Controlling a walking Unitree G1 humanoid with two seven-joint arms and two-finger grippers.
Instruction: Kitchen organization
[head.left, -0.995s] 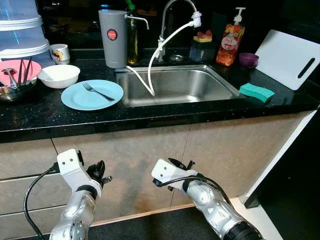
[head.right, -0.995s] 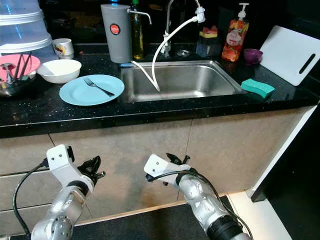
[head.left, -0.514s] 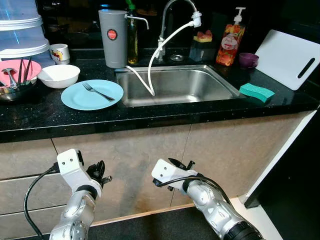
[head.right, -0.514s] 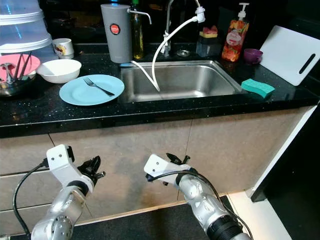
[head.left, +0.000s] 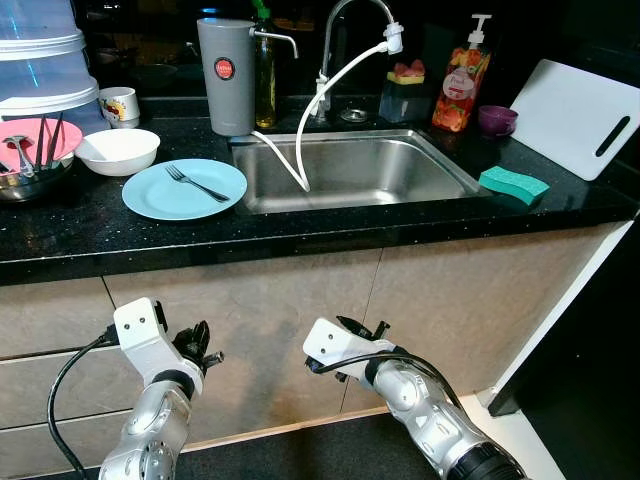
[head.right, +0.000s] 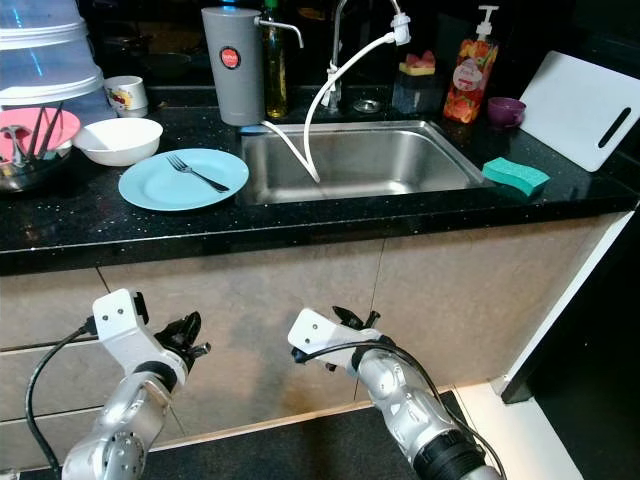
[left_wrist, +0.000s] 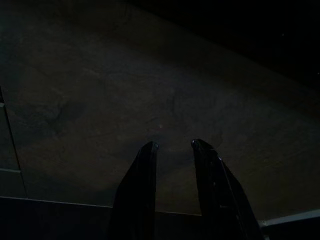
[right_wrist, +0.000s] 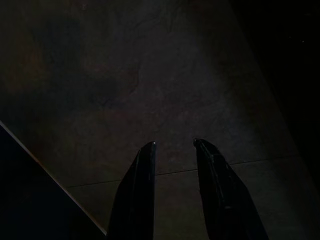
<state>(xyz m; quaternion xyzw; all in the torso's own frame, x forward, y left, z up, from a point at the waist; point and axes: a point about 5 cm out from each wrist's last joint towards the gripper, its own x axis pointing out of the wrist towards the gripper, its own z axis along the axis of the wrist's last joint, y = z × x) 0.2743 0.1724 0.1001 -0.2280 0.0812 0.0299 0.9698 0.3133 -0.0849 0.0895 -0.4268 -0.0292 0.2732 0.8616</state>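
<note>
Both arms hang low in front of the cabinet doors, below the table (head.left: 60, 240). The left tool (left_wrist: 173, 146) and right tool (right_wrist: 174, 144) each show fingers slightly parted with nothing between them. On the table left of the sink (head.left: 440, 160) sits a blue plate (head.left: 150, 200) with a fork (head.left: 197, 184) lying across it, a white bowl (head.left: 118, 151) just behind. Likely risk: lifting the plate unevenly would let the loose fork slide off, and the white hose (head.left: 305, 130) drooping into the sink could snag an arm

cutting board (head.left: 578, 115) cropped, wrist views dark
</note>
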